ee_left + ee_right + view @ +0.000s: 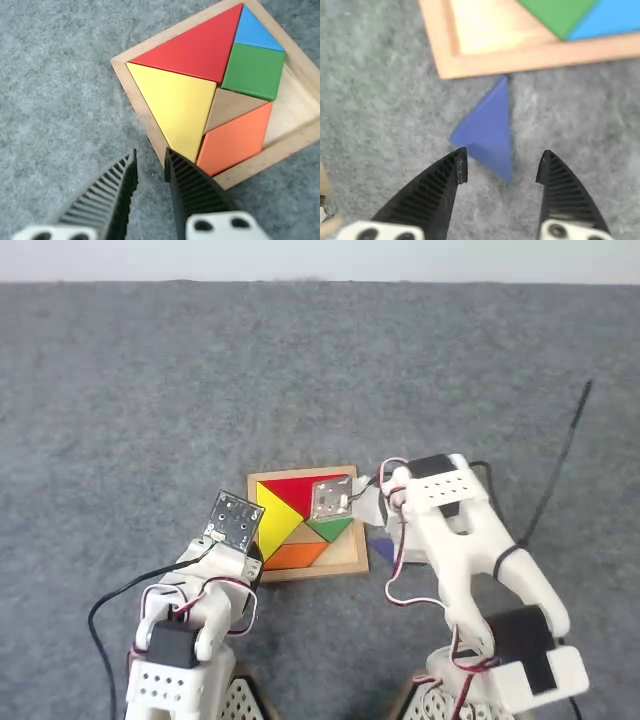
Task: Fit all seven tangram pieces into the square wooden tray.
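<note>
The square wooden tray (131, 85) (355, 562) holds a red triangle (192, 47), a yellow triangle (177, 105), a light blue triangle (255, 32), a green square (255, 70), a plain wood triangle (232, 107) and an orange parallelogram (235, 140). A bare triangular gap (287, 115) lies along one side. A dark blue triangle (487, 130) (380, 548) lies on the carpet just outside the tray's corner (445, 60). My right gripper (502, 165) is open, its fingers on either side of this triangle's near end. My left gripper (150, 157) hovers by the yellow triangle's tip, fingers a narrow gap apart, holding nothing.
Grey carpet (300, 370) covers the whole table around the tray. The left arm (195, 630) stands at the front left, the right arm (470, 550) at the front right. A black cable (560, 460) runs along the right side.
</note>
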